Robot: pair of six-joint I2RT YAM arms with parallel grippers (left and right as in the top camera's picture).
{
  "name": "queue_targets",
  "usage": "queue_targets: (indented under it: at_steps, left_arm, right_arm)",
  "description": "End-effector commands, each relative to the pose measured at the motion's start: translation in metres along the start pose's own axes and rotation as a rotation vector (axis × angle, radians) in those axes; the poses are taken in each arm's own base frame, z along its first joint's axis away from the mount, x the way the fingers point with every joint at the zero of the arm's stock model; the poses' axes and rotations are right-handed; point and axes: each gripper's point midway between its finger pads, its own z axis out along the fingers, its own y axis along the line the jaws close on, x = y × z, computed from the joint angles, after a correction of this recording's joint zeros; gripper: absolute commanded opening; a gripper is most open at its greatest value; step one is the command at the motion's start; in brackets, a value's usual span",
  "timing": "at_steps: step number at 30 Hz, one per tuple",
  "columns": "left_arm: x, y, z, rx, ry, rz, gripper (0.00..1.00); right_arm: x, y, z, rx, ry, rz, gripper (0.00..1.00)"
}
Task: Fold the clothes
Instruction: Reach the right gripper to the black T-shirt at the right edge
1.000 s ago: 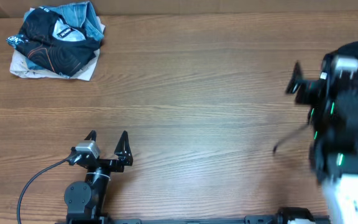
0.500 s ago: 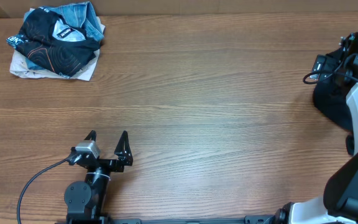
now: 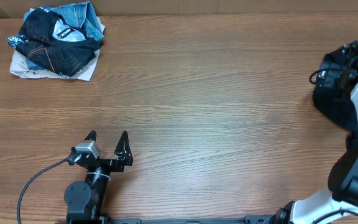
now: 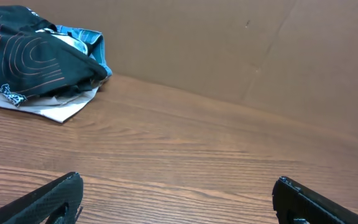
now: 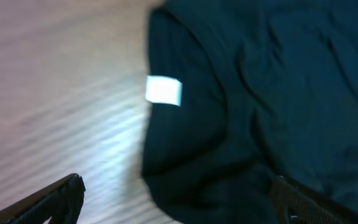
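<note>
Over the black shirt [image 5: 260,93], its white label [image 5: 164,91] unreadable, right pincer [image 5: 176,186] gapes; left pincer [image 3: 107,134] likewise spread.

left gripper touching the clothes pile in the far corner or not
Apart. Overhead shows the left gripper near the front edge and the clothes pile in the far left corner, with bare table between them.

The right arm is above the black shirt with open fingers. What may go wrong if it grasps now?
1. The black shirt lies bunched, so the open right gripper may pinch several layers at once, and the shirt would then not spread flat.
2. The left gripper stands open and far from the shirt, so a pull by one arm alone may only drag it, crumpled, across the table.
</note>
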Motion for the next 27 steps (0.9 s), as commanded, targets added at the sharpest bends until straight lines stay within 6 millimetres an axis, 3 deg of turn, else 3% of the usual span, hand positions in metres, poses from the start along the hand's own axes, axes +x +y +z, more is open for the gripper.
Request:
queue_targets:
  at_steps: [1, 12, 18, 27]
  left_arm:
    - [0.0, 0.001, 0.0, -0.005, -0.008, 0.024, 1.0]
    - [0.0, 0.001, 0.0, -0.005, -0.008, 0.024, 1.0]
    - [0.0, 0.001, 0.0, -0.005, -0.008, 0.024, 1.0]
    - [0.0, 0.001, 0.0, -0.005, -0.008, 0.024, 1.0]
  right_arm:
    - [-0.007, -0.008, -0.002, -0.009, -0.016, 0.015, 1.0]
    - [0.009, 0.026, 0.022, -0.2, 0.044, -0.058, 1.0]
    - [0.03, 0.03, 0.048, -0.205, 0.126, -0.058, 1.0]
    - [0.041, 0.032, 0.07, -0.207, 0.158, -0.059, 1.0]
